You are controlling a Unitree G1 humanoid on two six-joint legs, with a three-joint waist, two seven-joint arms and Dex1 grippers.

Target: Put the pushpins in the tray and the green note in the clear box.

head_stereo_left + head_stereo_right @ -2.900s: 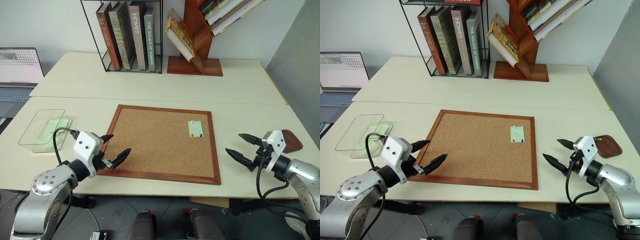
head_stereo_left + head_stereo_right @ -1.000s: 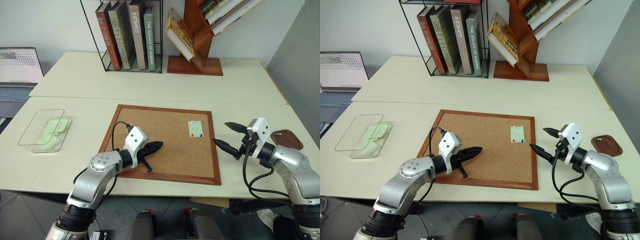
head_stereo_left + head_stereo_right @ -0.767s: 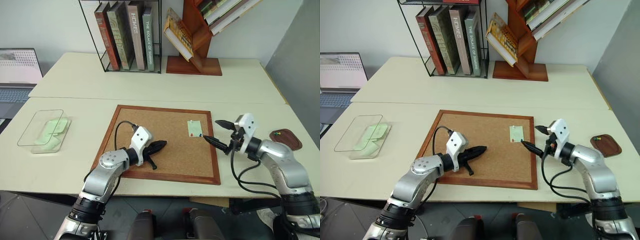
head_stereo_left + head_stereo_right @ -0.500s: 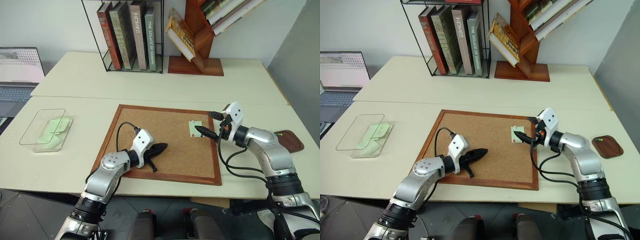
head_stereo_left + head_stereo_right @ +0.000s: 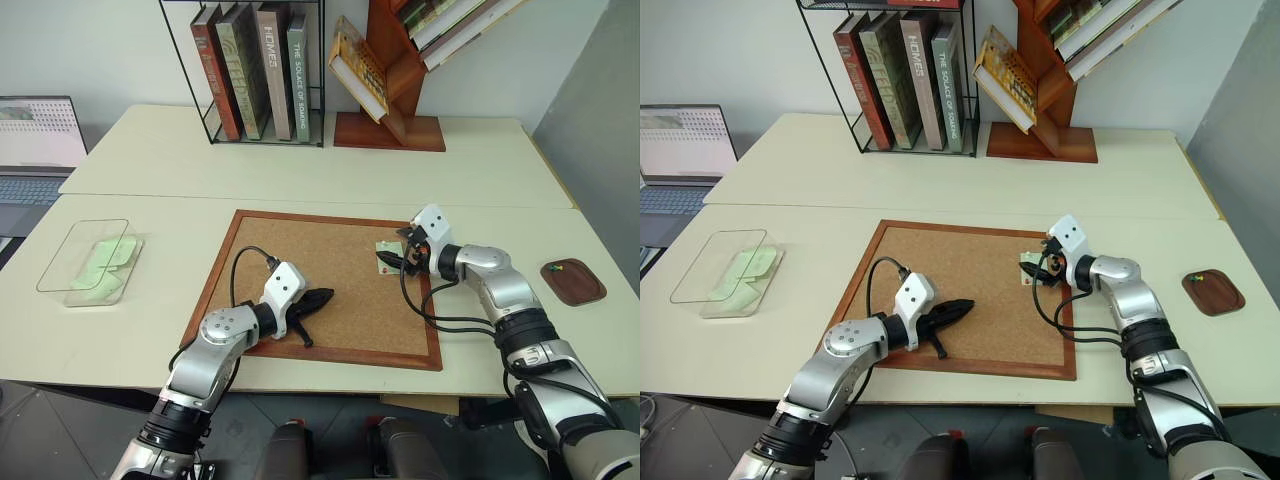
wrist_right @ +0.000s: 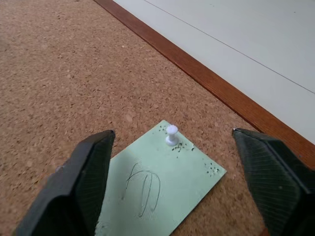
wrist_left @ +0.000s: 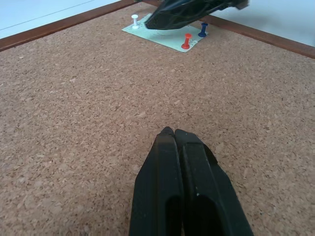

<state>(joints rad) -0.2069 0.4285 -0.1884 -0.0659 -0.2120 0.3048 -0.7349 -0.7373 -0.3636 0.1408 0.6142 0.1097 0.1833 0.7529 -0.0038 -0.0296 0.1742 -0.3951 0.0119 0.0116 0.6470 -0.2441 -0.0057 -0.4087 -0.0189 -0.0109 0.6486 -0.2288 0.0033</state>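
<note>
Green note (image 6: 157, 184) lies pinned on the corkboard (image 5: 300, 255); my right gripper (image 6: 172, 182) straddles it, jaws apart. Left gripper (image 7: 183, 142) rests closed, empty, on cork.

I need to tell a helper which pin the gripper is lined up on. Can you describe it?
On the corkboard, find the green note near its far right corner. The white pushpin stands at the note's corner, between the right gripper's open fingers; the red pushpin and blue pushpin sit along the opposite edge.
</note>
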